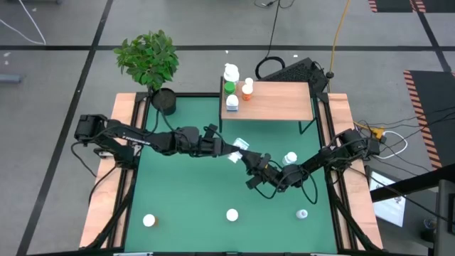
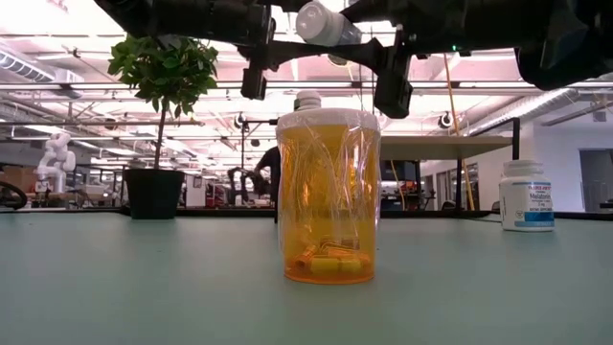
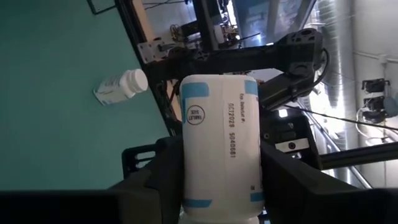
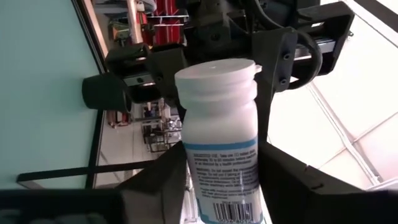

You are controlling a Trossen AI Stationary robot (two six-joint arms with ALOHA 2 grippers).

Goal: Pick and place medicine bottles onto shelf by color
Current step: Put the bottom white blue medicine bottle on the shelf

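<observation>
Green matting covers the worktop [image 1: 192, 206] in the high view, and I see both arms meeting over its middle. My left pincer [image 1: 234, 151] and right pincer [image 1: 250, 165] both grasp one white, blue-banded bottle [image 1: 240, 149] held in the air between them. On the shelf [image 1: 277, 103] at the far side, five bottles [image 1: 233, 89] cluster at its left end. Loose bottles lie on the mat: near left [image 1: 149, 221], near middle [image 1: 232, 215], near right [image 1: 302, 213], and one [image 1: 290, 158] just beside the right arm.

From the low view, an orange bottle [image 2: 329, 196] stands close in front; the shared bottle [image 2: 330, 24] hangs above it, and a white one [image 2: 526, 195] stands to the right.

My left wrist view shows the bottle's blue-edged label [image 3: 219, 137] clamped between the fingers [image 3: 155, 180].

My right wrist view shows its white cap [image 4: 216, 78] facing the other arm.
</observation>
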